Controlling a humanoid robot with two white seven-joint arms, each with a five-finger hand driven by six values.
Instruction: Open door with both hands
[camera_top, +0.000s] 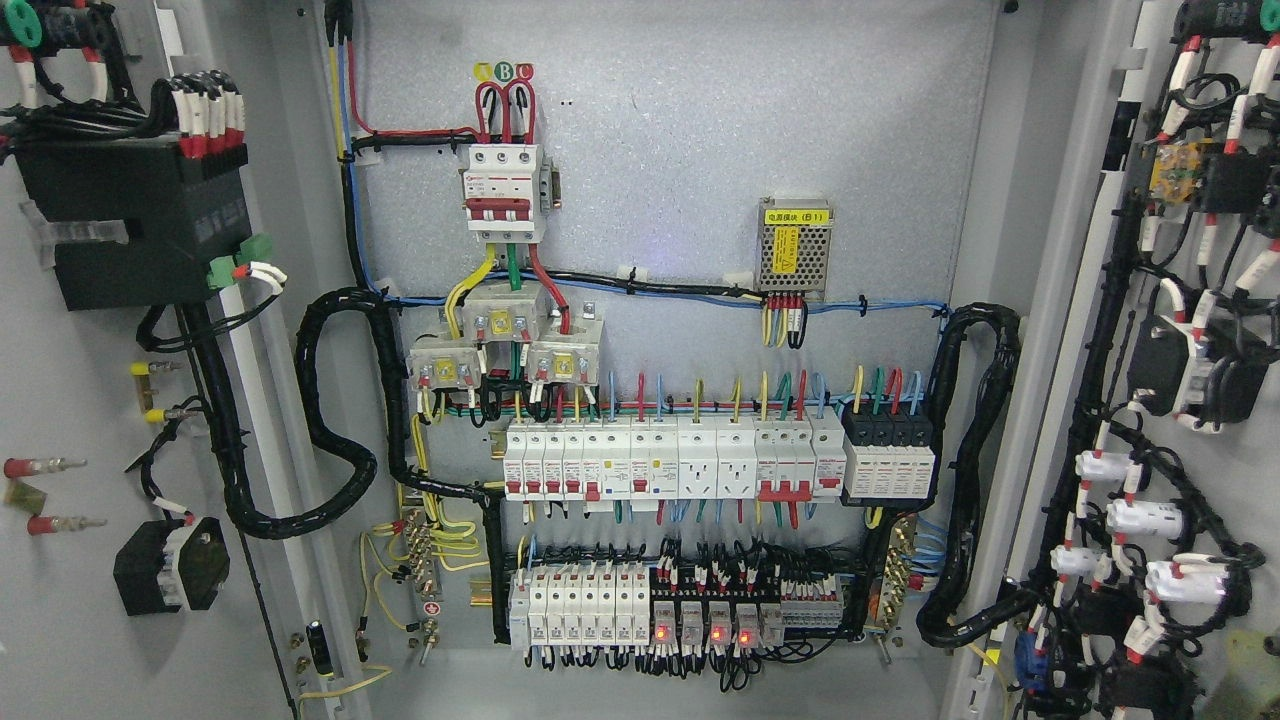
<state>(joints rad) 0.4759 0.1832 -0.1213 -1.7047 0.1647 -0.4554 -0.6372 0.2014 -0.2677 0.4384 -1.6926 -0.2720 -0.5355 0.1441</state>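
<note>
grey left door (70, 400) and right door (1200, 350) swung wide | breakers (640, 460) exposed | neither robot hand visible, state unknown

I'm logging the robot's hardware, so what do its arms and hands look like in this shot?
Neither arm or hand shows in the head view. Only the open electrical cabinet is visible, with both doors swung wide, so their look cannot be described.

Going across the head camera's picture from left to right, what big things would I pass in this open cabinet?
Left door's inner face with a black box → looped black cable bundle → white three-pole main breaker → small metal power supply → black cable bundle → right door, crowded with wired components.
</note>
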